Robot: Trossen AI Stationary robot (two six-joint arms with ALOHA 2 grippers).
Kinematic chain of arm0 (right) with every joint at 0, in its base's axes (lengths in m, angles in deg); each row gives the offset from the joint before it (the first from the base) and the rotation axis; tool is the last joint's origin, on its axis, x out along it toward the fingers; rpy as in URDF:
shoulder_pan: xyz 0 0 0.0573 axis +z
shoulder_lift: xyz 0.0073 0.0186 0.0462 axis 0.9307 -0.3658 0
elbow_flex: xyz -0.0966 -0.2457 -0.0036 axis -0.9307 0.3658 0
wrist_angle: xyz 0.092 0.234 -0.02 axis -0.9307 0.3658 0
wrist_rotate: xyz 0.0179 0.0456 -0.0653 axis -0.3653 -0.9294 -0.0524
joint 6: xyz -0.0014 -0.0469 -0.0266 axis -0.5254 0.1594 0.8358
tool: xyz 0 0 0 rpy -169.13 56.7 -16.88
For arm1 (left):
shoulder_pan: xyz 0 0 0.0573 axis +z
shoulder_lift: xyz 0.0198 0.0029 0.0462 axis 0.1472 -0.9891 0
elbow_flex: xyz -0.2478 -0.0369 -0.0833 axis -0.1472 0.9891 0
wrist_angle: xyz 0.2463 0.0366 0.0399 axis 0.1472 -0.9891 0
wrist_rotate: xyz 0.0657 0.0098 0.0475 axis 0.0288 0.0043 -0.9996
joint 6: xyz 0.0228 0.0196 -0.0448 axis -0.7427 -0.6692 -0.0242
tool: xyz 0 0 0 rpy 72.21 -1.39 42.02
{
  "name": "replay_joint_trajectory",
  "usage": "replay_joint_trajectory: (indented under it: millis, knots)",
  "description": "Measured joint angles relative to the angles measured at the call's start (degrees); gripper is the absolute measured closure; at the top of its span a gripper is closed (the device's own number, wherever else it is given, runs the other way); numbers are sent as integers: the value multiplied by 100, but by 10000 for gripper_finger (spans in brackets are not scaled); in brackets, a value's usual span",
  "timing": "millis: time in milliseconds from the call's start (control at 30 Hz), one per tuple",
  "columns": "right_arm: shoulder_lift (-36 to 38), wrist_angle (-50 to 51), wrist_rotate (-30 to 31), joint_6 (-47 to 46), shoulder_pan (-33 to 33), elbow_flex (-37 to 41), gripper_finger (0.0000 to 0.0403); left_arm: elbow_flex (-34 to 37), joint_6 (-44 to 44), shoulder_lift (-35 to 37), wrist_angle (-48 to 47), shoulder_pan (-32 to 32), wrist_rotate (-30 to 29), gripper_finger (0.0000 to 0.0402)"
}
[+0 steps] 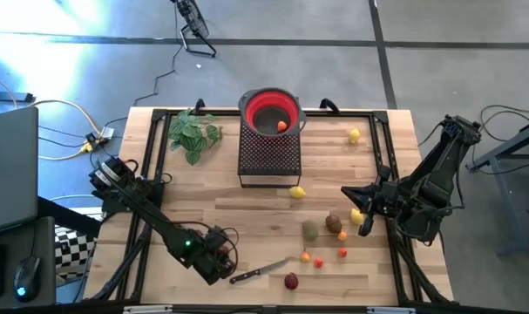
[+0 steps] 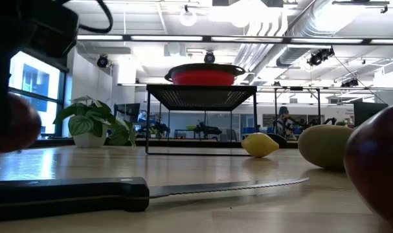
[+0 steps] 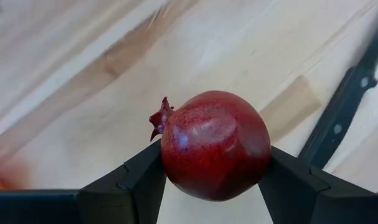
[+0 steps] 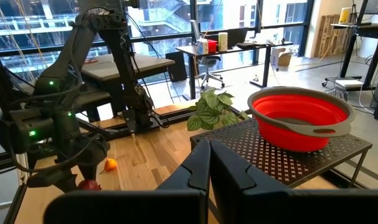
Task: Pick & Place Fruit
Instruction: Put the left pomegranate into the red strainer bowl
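Left gripper [image 3: 213, 186] sits at the near edge of the table, left of centre, with its two fingers [image 3: 136, 183] pressed against opposite sides of a dark red pomegranate [image 3: 213, 144]; the fruit is clamped between them, its little crown pointing sideways out of the grip. A black-handled knife [image 1: 258, 272] lies just to the right of that gripper.

From here the red bowl [image 1: 271, 112] lies toward the far edge and a little to the right, raised on a black mesh stand [image 1: 267, 154], so the carry looks likely to need a lift before the crossing. One small orange fruit [image 1: 282, 126] already lies in the bowl.

The right gripper [image 4: 208, 163] waits at the right side with its fingers closed on nothing, near the loose fruit there: lemons [image 1: 297, 192], brown and green ovals [image 1: 310, 229] and another dark red ball [image 1: 291, 281].
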Motion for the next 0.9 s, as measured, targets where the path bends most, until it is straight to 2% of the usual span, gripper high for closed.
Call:
replay_joint_trajectory:
  millis: [100, 300, 900]
  knots:
    - [0, 0, 0, 0, 0, 0, 400, -94, -112, 0, -3, 0, -241, 188]
    - [0, 0, 9, 0, 0, 0, 400, -263, -301, 1, 5, 144, -266, 188]
    - [0, -2, 11, -2, -1, 0, 400, -1267, -2817, 2, 6, 1492, -279, 188]
